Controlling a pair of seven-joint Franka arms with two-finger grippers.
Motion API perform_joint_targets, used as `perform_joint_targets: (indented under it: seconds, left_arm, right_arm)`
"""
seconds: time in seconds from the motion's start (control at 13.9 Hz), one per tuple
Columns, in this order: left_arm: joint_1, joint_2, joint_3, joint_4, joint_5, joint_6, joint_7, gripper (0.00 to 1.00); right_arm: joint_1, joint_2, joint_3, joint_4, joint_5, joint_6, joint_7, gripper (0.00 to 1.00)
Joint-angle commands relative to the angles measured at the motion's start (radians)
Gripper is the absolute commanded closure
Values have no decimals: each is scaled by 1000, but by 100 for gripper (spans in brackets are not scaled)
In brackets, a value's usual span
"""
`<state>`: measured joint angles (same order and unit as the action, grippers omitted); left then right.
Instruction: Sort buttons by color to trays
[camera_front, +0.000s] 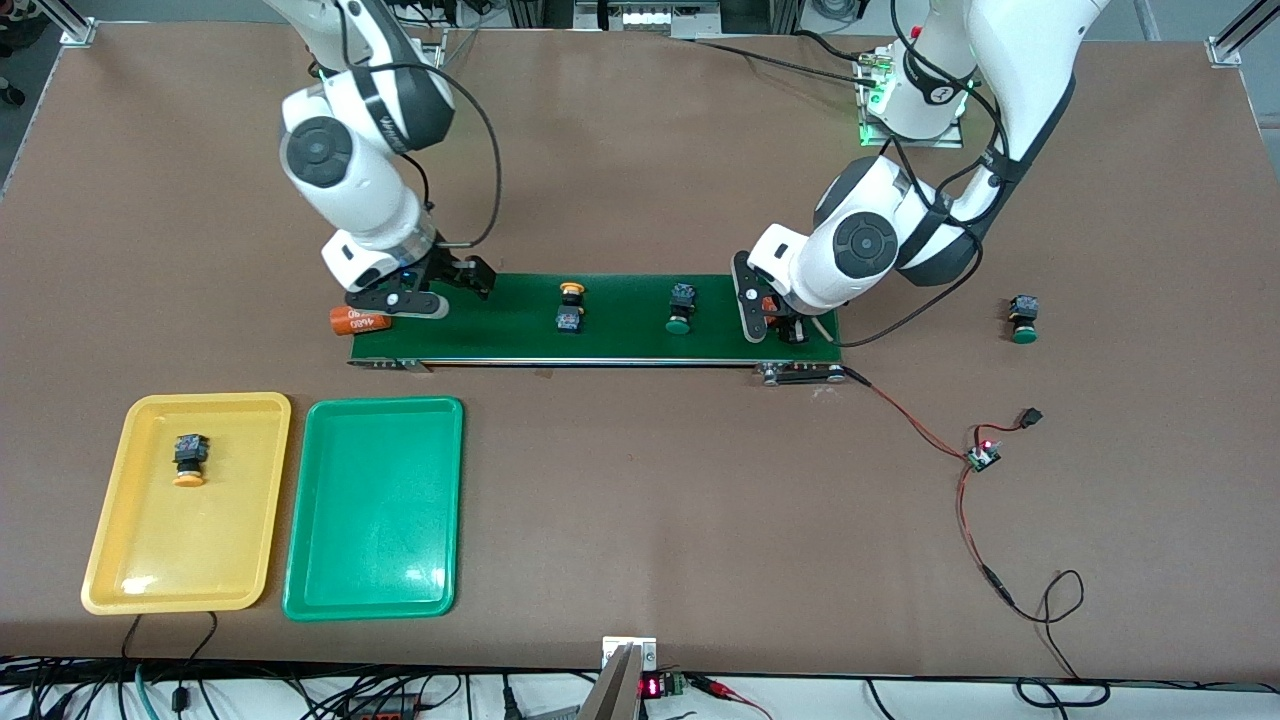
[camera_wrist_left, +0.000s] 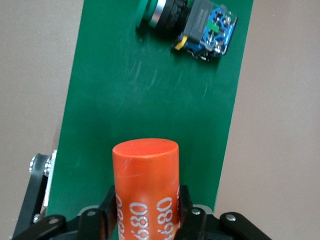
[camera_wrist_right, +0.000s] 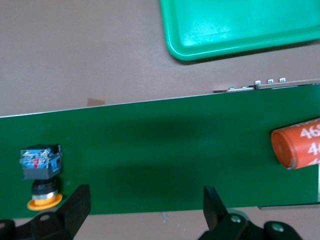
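Read the dial as centred on the belt (camera_front: 500, 325), with 12 o'clock toward the arm bases.

Left pincer (camera_wrist_left: 146, 200): you see it low over the belt's 3 o'clock end, its fingers (camera_wrist_left: 107, 212) pinching the held cylinder (camera_wrist_left: 145, 170), which is orange with white digits.

Right pincer (camera_wrist_right: 146, 197): you see it over the belt's 9 o'clock end, fingers spread wide with nothing between them. The loose cylinder (camera_front: 360, 321), also orange, lies on its side at that end, partly off the belt.

On the belt: the belt yellow button (camera_front: 570, 305) sits near the centre, and the belt green button (camera_front: 681, 308) lies at its 3 o'clock, toward the left pincer.

Off the belt: the stray green button (camera_front: 1023, 320) lies on the table at 3 o'clock, well apart from the belt.

Trays: you find both at about 7 to 8 o'clock, side by side. The green tray (camera_front: 370, 520) holds nothing. The yellow tray (camera_front: 150, 590), the one farther out, holds the tray yellow button (camera_front: 189, 460).
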<state>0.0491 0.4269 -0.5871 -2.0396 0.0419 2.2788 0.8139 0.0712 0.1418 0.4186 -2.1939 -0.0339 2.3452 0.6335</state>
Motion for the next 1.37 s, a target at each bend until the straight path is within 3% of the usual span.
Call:
perform_joint_targets:
  seconds: [0.0,0.29,0.65,0.86,0.94,1.08,1.29]
  left_arm:
    - [17,-40,0,-7,12,-18,25,0]
    - [20,-129,97,7,6,-108,-54,0]
    - [20,-137,317,6,3,-153,-130,0]
    - [20,-112,485,1,3,-148,-148,0]
    - [20,-105,538,-1,3,-148,-148,0]
    - [20,-106,610,-14,4,-156,-160,0]
    - [21,-117,668,-105,1,-150,-360,0]
  right_arm:
    - [67,109,-3,89,-127,9,205,0]
    - [110,182,-3,181,-139,9,281,0]
    - [170,265,-3,207,-202,43,276,0]
    - [185,317,-3,204,-244,81,272,3]
    - [183,328,-3,203,-263,85,270,18]
    - [176,329,-6,198,-276,82,236,59]
    - [162,326,-21,194,-276,77,204,95]
